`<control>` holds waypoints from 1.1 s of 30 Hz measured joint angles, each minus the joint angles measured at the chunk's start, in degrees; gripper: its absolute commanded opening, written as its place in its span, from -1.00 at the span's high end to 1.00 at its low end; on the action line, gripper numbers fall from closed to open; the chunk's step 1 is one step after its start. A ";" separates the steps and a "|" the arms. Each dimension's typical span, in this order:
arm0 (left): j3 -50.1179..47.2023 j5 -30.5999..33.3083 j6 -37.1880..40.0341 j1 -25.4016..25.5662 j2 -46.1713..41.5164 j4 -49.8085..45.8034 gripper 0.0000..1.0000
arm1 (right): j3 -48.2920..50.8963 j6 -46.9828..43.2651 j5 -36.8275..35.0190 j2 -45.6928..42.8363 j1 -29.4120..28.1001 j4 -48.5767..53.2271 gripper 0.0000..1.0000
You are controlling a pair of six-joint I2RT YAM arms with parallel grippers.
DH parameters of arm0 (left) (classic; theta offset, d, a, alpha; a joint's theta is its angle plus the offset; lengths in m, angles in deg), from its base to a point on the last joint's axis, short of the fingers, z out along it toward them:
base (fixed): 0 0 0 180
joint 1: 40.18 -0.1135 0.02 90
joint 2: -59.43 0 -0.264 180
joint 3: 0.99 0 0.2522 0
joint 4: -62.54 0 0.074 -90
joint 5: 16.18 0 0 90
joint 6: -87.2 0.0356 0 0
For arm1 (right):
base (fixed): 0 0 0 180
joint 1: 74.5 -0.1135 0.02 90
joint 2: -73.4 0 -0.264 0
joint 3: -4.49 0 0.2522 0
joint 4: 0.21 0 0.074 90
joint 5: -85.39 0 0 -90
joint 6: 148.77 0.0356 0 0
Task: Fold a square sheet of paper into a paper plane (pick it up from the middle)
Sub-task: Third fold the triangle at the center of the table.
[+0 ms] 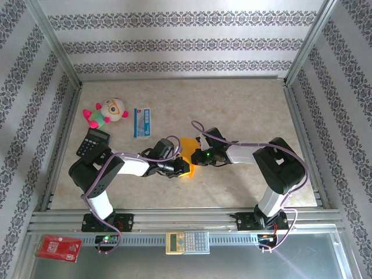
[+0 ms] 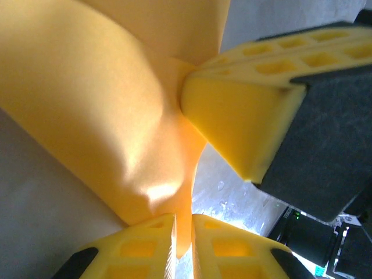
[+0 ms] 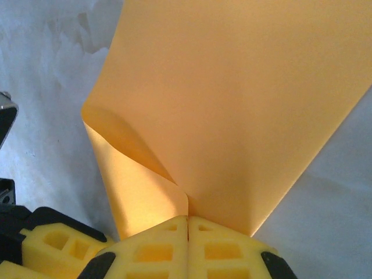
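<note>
Handling the square sheet of paper [image 3: 232, 104] from both sides, raised just off the surface [image 1: 244, 116] near its middle, with left fingers [image 2: 145, 250] part open around a buckled fold and right fingers [image 3: 157, 250] pressed together on a curled edge. Risks tearing if pulled apart, creasing crookedly from the buckle, slipping out on any loosened pinch.
</note>
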 measured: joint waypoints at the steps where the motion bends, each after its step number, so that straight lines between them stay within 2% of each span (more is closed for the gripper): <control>1: -0.24 0.00 -0.26 0.31 -0.02 0.26 0.70 | 0.00 0.00 0.00 0.00 0.00 0.00 0.98; 13: 0.66 -0.55 -0.85 1.79 2.05 1.88 0.72 | 0.70 0.37 0.09 -0.09 0.02 -1.27 0.98; 33: 5.33 1.05 3.74 2.36 2.75 -7.56 0.77 | 0.85 1.66 2.64 -0.17 1.75 -0.59 0.77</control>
